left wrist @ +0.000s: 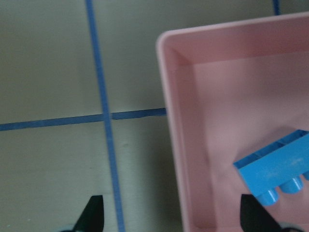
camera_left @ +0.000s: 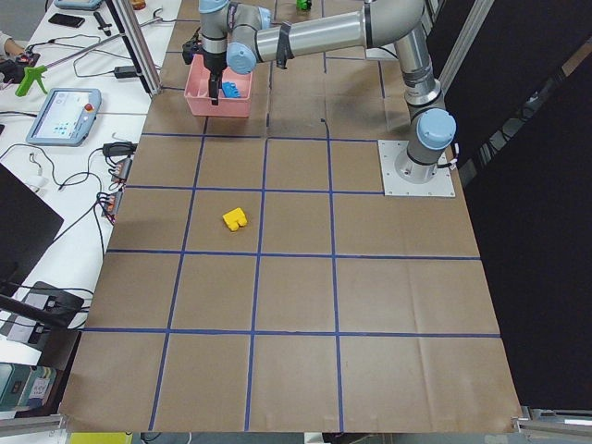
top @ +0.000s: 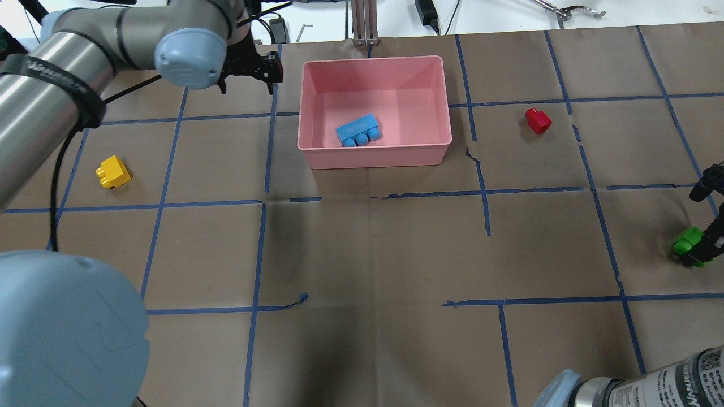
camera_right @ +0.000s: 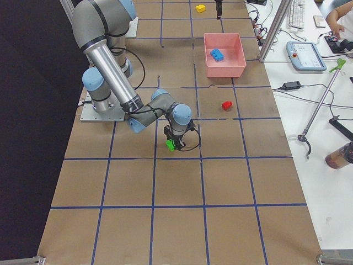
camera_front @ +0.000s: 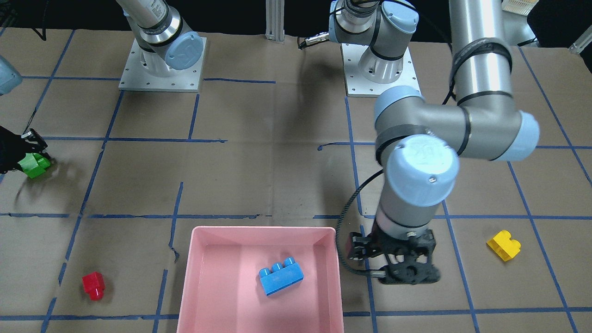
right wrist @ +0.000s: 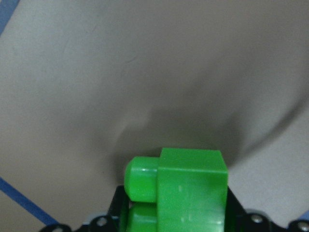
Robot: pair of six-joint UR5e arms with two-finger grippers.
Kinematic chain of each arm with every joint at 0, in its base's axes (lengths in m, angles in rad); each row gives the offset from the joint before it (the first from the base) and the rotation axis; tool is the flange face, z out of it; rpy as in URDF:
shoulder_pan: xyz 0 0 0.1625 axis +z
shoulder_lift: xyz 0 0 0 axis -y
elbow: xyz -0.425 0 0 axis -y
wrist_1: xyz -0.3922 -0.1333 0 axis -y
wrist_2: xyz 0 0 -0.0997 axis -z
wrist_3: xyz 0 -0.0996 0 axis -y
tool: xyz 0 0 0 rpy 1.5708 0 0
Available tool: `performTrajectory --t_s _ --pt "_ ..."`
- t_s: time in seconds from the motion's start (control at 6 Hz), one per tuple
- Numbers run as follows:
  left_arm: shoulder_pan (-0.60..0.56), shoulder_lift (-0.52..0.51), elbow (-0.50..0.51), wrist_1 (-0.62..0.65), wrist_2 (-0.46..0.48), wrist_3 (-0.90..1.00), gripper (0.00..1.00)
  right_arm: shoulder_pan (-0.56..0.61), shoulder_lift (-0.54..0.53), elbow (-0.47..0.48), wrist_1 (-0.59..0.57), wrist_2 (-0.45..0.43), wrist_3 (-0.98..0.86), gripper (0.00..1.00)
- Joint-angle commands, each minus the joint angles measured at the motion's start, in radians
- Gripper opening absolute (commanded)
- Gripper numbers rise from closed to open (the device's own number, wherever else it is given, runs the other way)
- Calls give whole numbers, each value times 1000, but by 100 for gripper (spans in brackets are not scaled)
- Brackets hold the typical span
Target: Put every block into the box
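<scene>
The pink box [top: 373, 158] stands at the table's far middle with the light-blue brick [top: 358, 130] lying inside it. My left gripper [top: 249, 70] hovers over the box's left wall [left wrist: 174, 145], open and empty; the left wrist view shows the light-blue brick [left wrist: 280, 171] in the box. My right gripper [top: 701, 249] is in the table's right half, shut on the green brick [right wrist: 183, 193], close to the table. The yellow brick [top: 112, 172] lies at the left. The red brick [top: 538, 120] lies right of the box.
The table is brown paper with a grid of blue tape lines [top: 260, 249]. Both arm bases [camera_front: 162, 69] stand on metal plates on the robot's side. Cables and tools lie past the far edge [top: 560, 8].
</scene>
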Motion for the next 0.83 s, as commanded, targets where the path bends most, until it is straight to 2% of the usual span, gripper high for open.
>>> performTrajectory --t_s 0.0,0.17,0.33,0.5,0.67 --pt "229 83 -148 32 6 21 99 6 -10 -32 6 -26 9 31" --pt "335 59 -136 44 1 72 99 16 -22 -90 28 -18 47 31" --pt "365 11 -135 120 -2 74 99 65 -56 -162 145 20 127 31" --pt "409 -50 -136 173 -2 74 99 147 -85 -256 281 66 265 31" --pt "448 -119 -121 182 1 78 99 271 -78 -352 351 83 404 31"
